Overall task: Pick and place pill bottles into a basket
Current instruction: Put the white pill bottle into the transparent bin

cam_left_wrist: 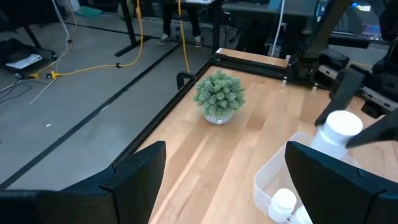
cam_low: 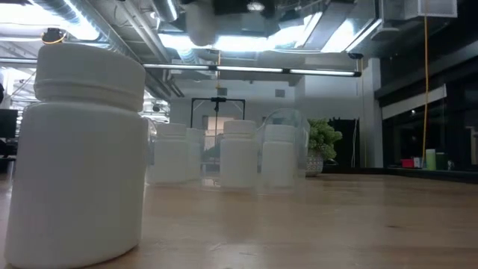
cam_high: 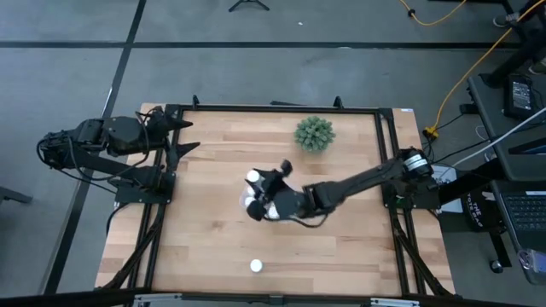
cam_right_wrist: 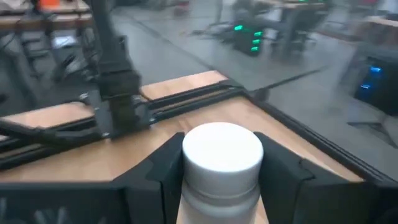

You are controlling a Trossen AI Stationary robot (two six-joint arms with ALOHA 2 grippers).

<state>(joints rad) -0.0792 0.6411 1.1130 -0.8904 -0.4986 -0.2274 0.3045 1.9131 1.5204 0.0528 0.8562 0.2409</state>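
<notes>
My right gripper reaches to the table's middle and is shut on a white pill bottle, held above the clear basket. The basket stands on the table with several bottles upright in it. One more bottle stands on its base near the table's front edge; it looms large in the low view. My left gripper is open and empty, back at the table's far left corner. My right gripper pinches the bottle's body just below its cap, one finger on each side. The fingers come slanting down from the table's right. The bottle is lifted clear over the basket, cap up, about upright.
A green spiky plant in a small pot stands at the table's far side, right of the middle. A black frame runs along the table's edges. Bare wood lies to the left and right of the basket.
</notes>
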